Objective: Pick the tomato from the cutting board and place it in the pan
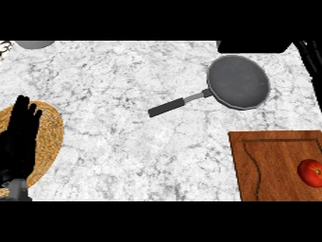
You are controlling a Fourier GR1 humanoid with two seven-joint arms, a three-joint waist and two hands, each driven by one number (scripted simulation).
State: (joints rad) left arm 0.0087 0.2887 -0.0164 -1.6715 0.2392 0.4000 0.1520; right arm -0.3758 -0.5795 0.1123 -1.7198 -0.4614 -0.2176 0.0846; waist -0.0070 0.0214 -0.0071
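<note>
The tomato (pixel 314 173) is round, glossy red, with a small pale highlight and a darker dimple near its top, and it sits by itself on the wooden cutting board (pixel 275 160), close to the board's right edge and well away across the counter from the left hand. That board, reddish brown with a groove running round inside its border, runs off the lower right of the view. Up beyond it lies the dark grey frying pan (pixel 239 81), its black handle (pixel 169 108) angled down toward the left hand's side. Between the pan's handle and the left hand (pixel 18 137) stretches a wide run of bare speckled marble counter (pixel 122 156). The left hand rests at the far left, fingers straight and pointing up, lying over a round woven straw mat (pixel 48 137). The right hand is partly visible at the upper right edge.
</note>
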